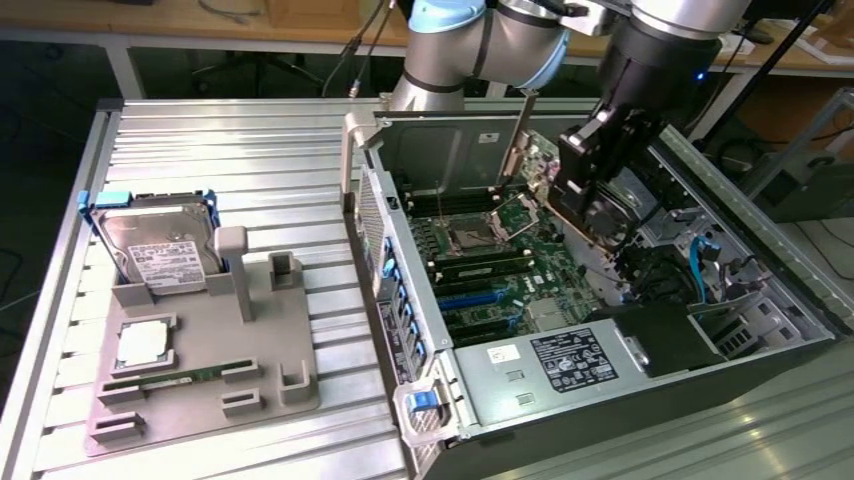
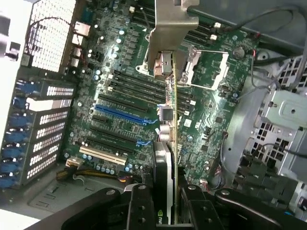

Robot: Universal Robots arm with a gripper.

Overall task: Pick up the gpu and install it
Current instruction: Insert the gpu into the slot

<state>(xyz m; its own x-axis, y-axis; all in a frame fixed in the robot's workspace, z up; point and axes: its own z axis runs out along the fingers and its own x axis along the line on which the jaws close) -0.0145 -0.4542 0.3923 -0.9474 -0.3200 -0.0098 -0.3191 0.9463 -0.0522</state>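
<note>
One gripper (image 1: 587, 175), jaws nearly closed, clamped on the gpu (image 1: 603, 222). In wrist view both fingers (image 2: 139, 203) pinch the card's edge, w/ the gpu (image 2: 165, 158) edge-on betw. them. Gpu hangs over the open case (image 1: 747, 330), above the mobo (image 1: 467, 270), not seated in any slot. It's tilted, silver bracket (image 1: 517, 130) end toward the case's far wall. In wrist view the bracket (image 2: 171, 28) sits over the area by the CPU socket (image 2: 206, 62); blue slot (image 2: 120, 114) is off to one side & uncovered. Case stands at the exterior view's right of the table (image 1: 240, 140). On the exterior view's left, well apart: grey tray (image 1: 200, 380) w/ HDD (image 1: 160, 250) upright at its far end, CPU (image 1: 143, 343) mid-tray, memory stick (image 1: 174, 381) nearer.
</note>
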